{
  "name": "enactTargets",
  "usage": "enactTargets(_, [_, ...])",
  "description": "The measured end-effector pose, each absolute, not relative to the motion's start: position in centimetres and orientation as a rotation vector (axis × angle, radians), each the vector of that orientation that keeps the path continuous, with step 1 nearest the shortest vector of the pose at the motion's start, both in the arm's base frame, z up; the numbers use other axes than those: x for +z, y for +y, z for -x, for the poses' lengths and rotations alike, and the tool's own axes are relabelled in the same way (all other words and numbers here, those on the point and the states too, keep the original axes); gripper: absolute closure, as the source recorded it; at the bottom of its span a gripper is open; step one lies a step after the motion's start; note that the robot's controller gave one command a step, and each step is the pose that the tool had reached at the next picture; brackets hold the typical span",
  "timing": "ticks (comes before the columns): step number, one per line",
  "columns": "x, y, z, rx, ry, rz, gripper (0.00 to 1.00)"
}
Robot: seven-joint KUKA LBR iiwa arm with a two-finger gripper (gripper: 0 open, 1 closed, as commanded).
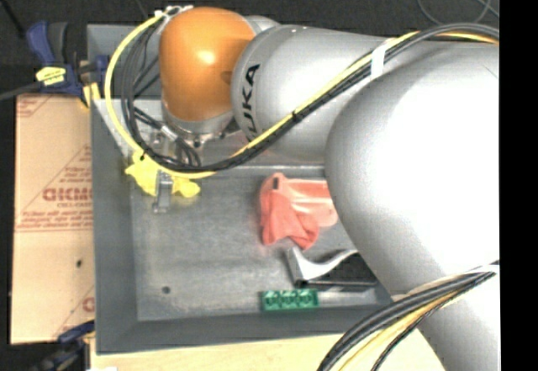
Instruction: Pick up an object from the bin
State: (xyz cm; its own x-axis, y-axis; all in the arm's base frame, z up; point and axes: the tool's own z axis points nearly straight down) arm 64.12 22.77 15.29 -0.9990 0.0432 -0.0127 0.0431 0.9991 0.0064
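Silver arm (403,151) over yellow object (141,177)

- The grey metal bin (113,277) is showing a matt, faintly grainy floor and dull, smooth walls.
- The pink crumpled sheet of soft stuff (290,209) is looking cloth-like and mostly matt, with a slight sheen along its folds.
- The small green studded plastic block (290,300) is looking hard and smooth.
- The yellow crumpled thing (147,176) is looking smooth, like plastic or rubber; which one is unclear.
- The flat black piece (349,278) is looking matt.
- The silver arm shell (403,159) is gleaming like smooth painted metal.
- The orange domed cover (197,58) is shining, glossy and smooth.
- The yellow and black cables (126,100) are wearing smooth sheaths.
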Motion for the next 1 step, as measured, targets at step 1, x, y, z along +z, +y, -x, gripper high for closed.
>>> enactTargets(1, [8.12,23.18,-65.07,0.014,3.109,-0.335,0.0])
